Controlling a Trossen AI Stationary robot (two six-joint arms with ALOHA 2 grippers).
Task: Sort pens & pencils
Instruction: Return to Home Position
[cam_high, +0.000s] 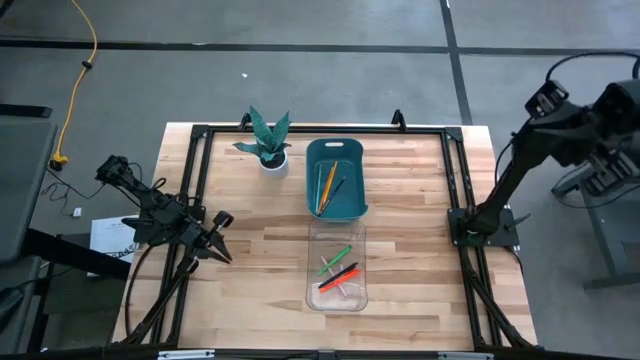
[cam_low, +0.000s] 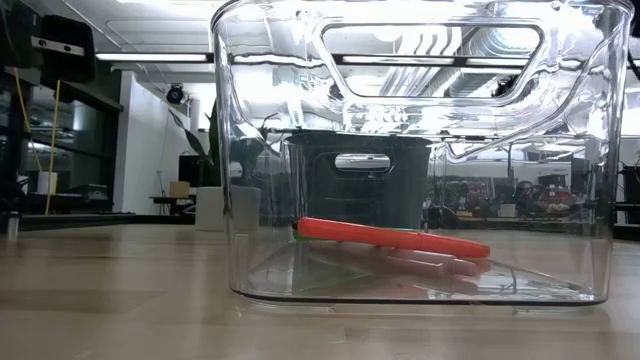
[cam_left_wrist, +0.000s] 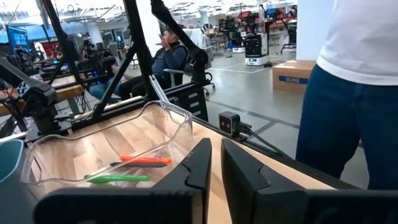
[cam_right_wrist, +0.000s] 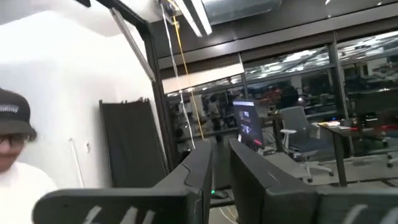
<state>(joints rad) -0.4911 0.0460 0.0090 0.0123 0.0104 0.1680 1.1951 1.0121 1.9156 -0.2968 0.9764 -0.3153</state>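
Pens (cam_high: 337, 268) inside the clear bin (cam_high: 312, 300); pencils (cam_high: 327, 185) in the teal bin (cam_high: 335, 148) just behind it. Left gripper (cam_left_wrist: 216, 146) left of the clear bin, pressed nearly together, empty; right gripper (cam_right_wrist: 221, 149) far right, likewise.

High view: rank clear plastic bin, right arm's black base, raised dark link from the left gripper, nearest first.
1. Clear plastic bin, mid-table, beside the left gripper.
2. Right arm's black base, table's right edge.
3. Raised dark link, beyond that edge.
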